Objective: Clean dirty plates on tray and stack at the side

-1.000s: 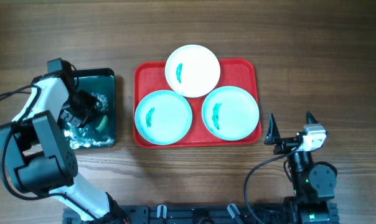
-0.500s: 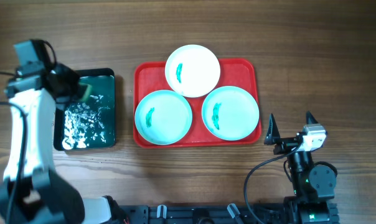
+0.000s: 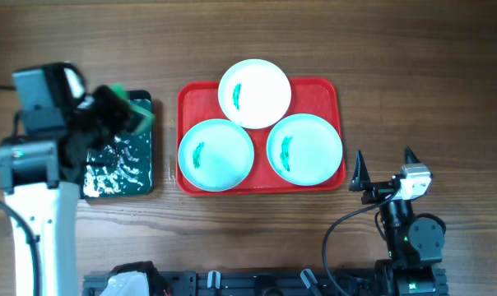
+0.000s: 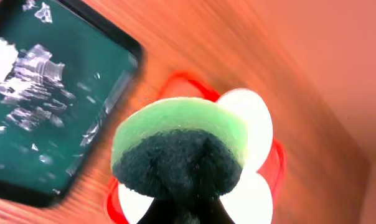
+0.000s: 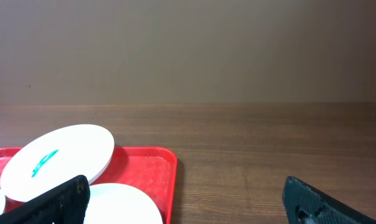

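Three plates lie on the red tray [image 3: 327, 90]: a white plate [image 3: 255, 93] at the back, one aqua plate [image 3: 216, 154] front left, another aqua plate [image 3: 304, 148] front right. Each has a teal smear. My left gripper [image 3: 121, 115] is shut on a green sponge [image 3: 139, 115], held above the right end of the black tray, left of the red tray. In the left wrist view the fingers show at the bottom edge, pinching the sponge [image 4: 182, 134]. My right gripper [image 3: 386, 177] is open and empty, right of the red tray's front corner; its view shows the white plate [image 5: 57, 162] and tray [image 5: 144, 171].
A black glossy tray [image 3: 121, 168] with white foam in it sits left of the red tray; it also shows in the left wrist view [image 4: 45, 106]. Bare wooden table lies right of the red tray and along the front.
My left arm has risen out of the black tray with the sponge. The right arm and plates have not moved.
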